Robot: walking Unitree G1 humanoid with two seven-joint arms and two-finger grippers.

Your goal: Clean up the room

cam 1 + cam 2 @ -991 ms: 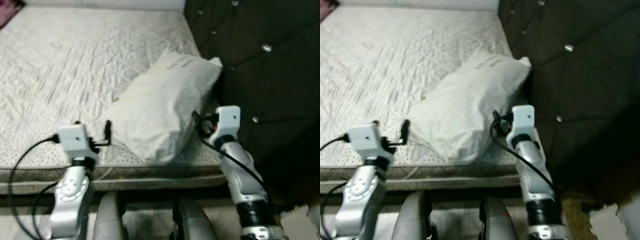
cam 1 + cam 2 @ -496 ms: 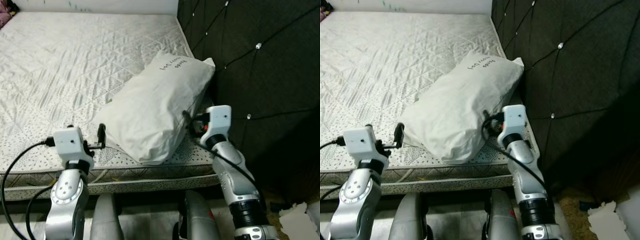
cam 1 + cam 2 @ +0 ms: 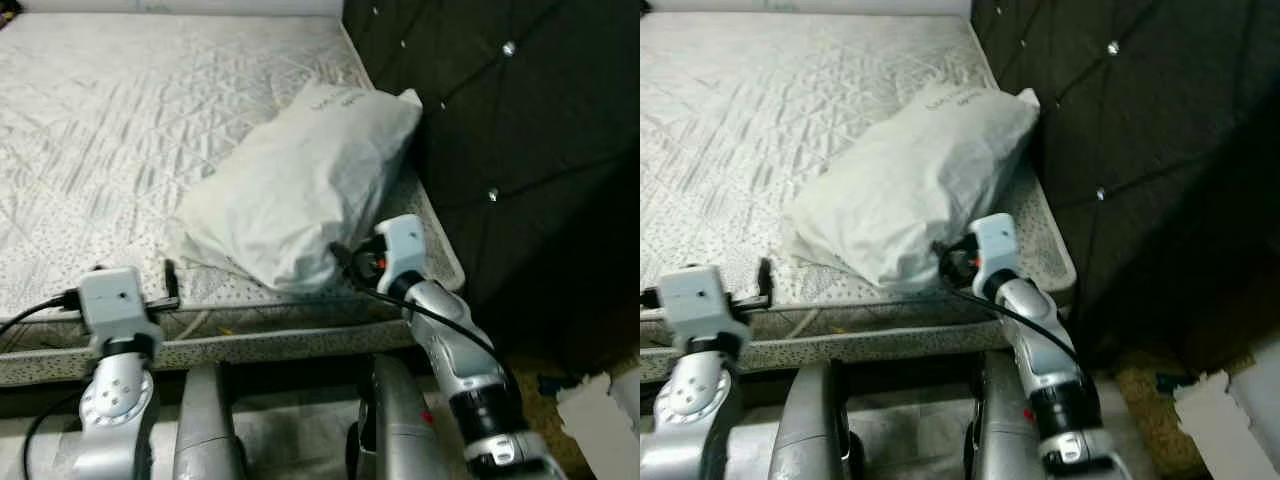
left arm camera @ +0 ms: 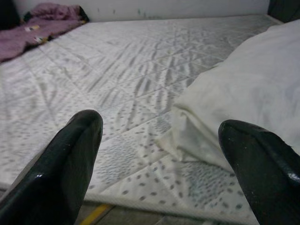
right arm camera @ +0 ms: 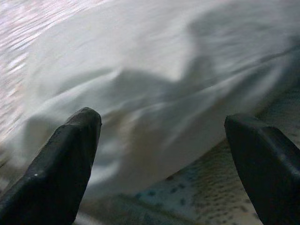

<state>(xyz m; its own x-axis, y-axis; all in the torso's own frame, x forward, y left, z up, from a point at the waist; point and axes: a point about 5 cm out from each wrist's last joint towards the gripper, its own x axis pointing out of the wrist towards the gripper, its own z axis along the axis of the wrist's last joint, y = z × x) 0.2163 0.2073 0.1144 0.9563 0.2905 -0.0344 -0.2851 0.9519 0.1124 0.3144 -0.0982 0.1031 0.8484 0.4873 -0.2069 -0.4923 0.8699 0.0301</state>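
A white pillow [image 3: 300,190] lies askew on the bare quilted mattress [image 3: 110,130], its far end close against the dark tufted headboard [image 3: 520,140] and its near end reaching toward the mattress's front edge. Both arms are raised at that edge. The right gripper [image 5: 164,154] sits just beside the pillow's near corner, its 2 black fingers spread wide with the pillow's bulging side between and ahead of them; nothing is held. The left gripper [image 4: 164,154] hovers low over the mattress edge, near the pillow's other near corner, fingers likewise wide apart and empty. In the left wrist view, a purple cloth [image 4: 42,21] lies at the far end of the bed. On the floor by the headboard lies a pale scrap, perhaps paper [image 3: 590,410].

The step in hand appears to be the approach to the pillow, before any grasp. The next move likely calls for the right gripper to advance until a fold of the corner lies between its fingers, then close firmly, since the soft, bulky fabric will slip from a shallow pinch. The left gripper would probably need to take the opposite corner to lift and straighten it.
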